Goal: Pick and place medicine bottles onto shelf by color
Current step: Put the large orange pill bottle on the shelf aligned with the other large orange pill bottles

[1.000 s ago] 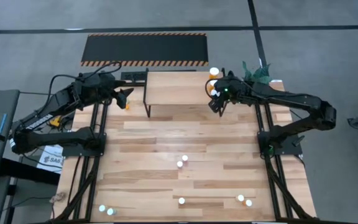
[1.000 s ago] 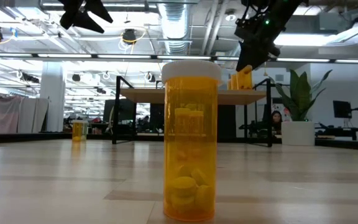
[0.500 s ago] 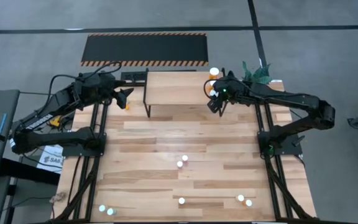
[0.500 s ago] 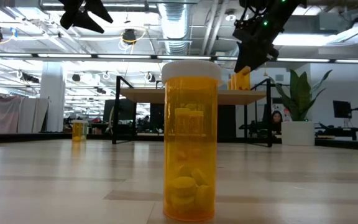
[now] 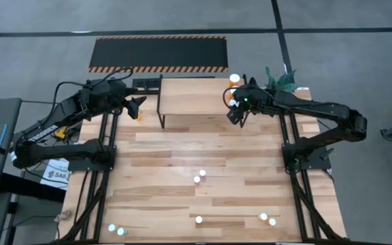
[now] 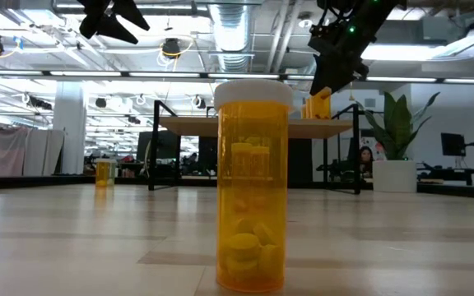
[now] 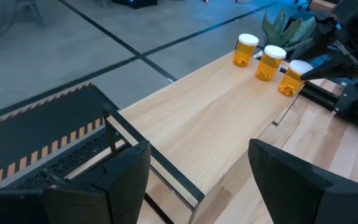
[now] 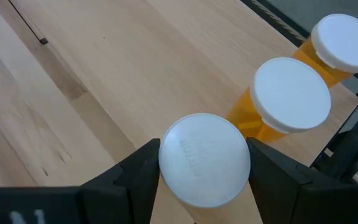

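Note:
The shelf [image 5: 192, 95] stands at the table's far side. Two orange medicine bottles [image 7: 246, 50] [image 7: 270, 62] stand on its right end. A third orange medicine bottle [image 7: 289, 79] sits nearer the shelf's front right corner, and my right gripper [image 8: 204, 168] is shut on it. My left gripper [image 7: 197, 180] hangs open to the left of the shelf and touches nothing. A tall orange bottle [image 6: 252, 185] stands close to the low camera. My right gripper pinches the bottle's white cap [image 8: 204, 158] between its two fingers, one on each side of the rim. The fingers slant down from the table's right side. The bottle stays nearly upright below them at the shelf top; whether its base rests there I cannot tell.
Several small bottles lie scattered on the table's near half [image 5: 199, 177] [image 5: 267, 219] [image 5: 116, 230], and one orange bottle [image 6: 103, 171] stands left of the shelf. A potted plant [image 6: 393, 140] is at the far right corner. A black striped mat [image 5: 158, 53] lies beyond the table.

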Action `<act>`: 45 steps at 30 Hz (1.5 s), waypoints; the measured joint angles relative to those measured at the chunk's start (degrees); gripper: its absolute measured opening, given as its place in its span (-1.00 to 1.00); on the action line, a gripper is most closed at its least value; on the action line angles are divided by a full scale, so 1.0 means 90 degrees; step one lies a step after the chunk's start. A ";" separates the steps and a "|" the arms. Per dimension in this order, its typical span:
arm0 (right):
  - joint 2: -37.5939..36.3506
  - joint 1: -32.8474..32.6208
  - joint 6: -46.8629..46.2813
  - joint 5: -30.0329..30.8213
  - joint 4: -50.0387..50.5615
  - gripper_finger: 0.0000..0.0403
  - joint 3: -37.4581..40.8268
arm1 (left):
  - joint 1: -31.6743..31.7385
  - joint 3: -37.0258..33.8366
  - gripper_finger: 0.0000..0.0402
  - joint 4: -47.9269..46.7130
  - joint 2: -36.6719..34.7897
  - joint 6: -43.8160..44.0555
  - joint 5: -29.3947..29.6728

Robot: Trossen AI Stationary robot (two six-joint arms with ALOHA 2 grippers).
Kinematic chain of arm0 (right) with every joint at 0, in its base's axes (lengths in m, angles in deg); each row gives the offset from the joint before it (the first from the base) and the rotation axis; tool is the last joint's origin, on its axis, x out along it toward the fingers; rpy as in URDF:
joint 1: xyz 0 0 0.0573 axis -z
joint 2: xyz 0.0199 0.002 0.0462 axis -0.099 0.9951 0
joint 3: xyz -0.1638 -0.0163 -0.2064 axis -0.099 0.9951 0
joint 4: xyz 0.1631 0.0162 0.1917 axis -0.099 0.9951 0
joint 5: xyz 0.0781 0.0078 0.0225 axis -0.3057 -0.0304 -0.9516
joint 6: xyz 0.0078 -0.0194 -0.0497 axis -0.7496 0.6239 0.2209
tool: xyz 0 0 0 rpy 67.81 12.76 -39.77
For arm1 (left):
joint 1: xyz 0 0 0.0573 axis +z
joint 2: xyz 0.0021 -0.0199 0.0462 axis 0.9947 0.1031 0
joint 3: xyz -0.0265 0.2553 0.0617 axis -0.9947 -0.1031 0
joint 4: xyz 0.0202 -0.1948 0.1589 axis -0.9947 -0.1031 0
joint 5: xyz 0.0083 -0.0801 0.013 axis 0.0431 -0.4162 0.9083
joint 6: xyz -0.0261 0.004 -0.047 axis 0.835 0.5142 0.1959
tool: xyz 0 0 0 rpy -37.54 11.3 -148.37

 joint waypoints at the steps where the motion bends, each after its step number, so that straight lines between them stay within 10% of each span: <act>1: 0.0000 0.0012 0.0005 0.0000 0.0014 0.14 -0.0002 | 0.0000 0.0000 0.29 0.0000 0.0000 0.0001 0.0000; 35: 0.0000 0.0016 0.0062 0.0136 0.0131 0.14 -0.0002 | 0.0000 -0.0002 0.29 0.0019 0.0000 0.0115 -0.0053; 45: 0.0012 0.0010 0.0158 0.0134 0.0157 0.46 0.0024 | -0.0001 -0.0002 0.29 0.0018 0.0000 0.0115 -0.0053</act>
